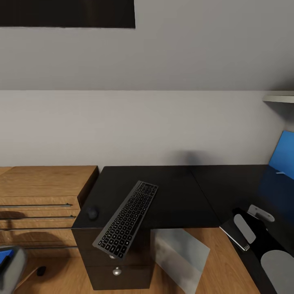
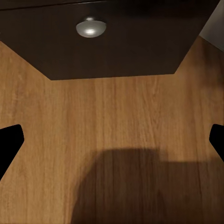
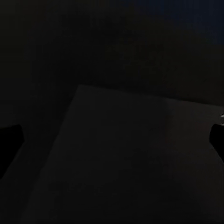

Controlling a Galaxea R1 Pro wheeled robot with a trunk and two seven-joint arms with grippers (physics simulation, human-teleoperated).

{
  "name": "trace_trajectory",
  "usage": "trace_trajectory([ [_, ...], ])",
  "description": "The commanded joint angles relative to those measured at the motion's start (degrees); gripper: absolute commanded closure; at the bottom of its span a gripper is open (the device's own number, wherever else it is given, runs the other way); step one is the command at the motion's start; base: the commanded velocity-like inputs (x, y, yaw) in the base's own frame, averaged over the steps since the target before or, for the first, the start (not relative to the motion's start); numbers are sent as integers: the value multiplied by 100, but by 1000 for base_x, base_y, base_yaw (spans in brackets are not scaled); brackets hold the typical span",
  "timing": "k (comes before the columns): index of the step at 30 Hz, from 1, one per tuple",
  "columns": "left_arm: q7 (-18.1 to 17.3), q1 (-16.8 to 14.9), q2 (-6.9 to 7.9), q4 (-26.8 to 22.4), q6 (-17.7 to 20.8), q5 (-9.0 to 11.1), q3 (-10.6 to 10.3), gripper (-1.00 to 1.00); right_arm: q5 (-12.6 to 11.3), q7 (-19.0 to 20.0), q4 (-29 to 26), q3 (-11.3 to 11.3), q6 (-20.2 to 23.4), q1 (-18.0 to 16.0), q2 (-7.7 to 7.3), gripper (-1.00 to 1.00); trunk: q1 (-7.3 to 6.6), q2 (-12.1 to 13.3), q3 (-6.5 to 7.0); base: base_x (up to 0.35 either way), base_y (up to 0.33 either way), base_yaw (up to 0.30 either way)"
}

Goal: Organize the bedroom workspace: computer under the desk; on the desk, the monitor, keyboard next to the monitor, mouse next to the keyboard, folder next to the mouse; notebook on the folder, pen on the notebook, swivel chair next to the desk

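The slim dark keyboard (image 1: 126, 219) lies slantwise on the black top above a dark knobbed cabinet (image 1: 118, 261), its near end overhanging the front. The small black mouse (image 1: 92, 212) rests left of it. The desk (image 1: 228, 183) runs right to the blue monitor (image 1: 286, 157). A thin notebook (image 1: 232, 234) lies at the desk's front edge, partly under my right arm (image 1: 244, 228). The grey swivel chair (image 1: 14, 267) holds the blue folder (image 1: 4, 258). The computer (image 1: 181, 253) stands below the desk edge. Both my left gripper (image 2: 112, 140) and my right gripper (image 3: 112, 140) are open and empty. The pen is out of view.
A wooden drawer chest (image 1: 41, 204) stands left of the cabinet against the wall. The left wrist view faces the wood floor (image 2: 112, 121) and a round cabinet knob (image 2: 91, 27). A white shelf edge (image 1: 279, 98) juts out above the blue monitor.
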Motion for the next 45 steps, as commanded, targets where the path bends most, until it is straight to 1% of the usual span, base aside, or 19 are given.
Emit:
trace_trajectory([
  [1,35,-8,0,9,-37,61,-49,-100,-20,-43,-12,17,37,-2,-10,-100,0,-3,-6,0,0,0],
  [8,31,-7,0,9,-37,61,-49,-100,-21,-51,-18,-174,47,-3,-14,-100,0,-3,-6,0,0,0],
  [13,28,-6,0,9,-37,61,-49,-100,-24,-52,-17,-323,97,-3,-22,-100,0,-3,20,0,0,-110],
  [22,27,-7,0,9,-37,61,-49,-100,-25,-52,-17,-344,106,-3,-24,-100,0,-3,68,0,0,-127],
  [33,32,-7,0,-10,-35,75,-38,-100,-39,-52,-14,-343,108,-3,11,-100,0,-3,77,0,0,-20],
  [45,52,-7,0,-17,-37,87,-31,-100,-59,-52,-9,-344,130,-3,27,-100,263,-485,-139,0,0,0],
])
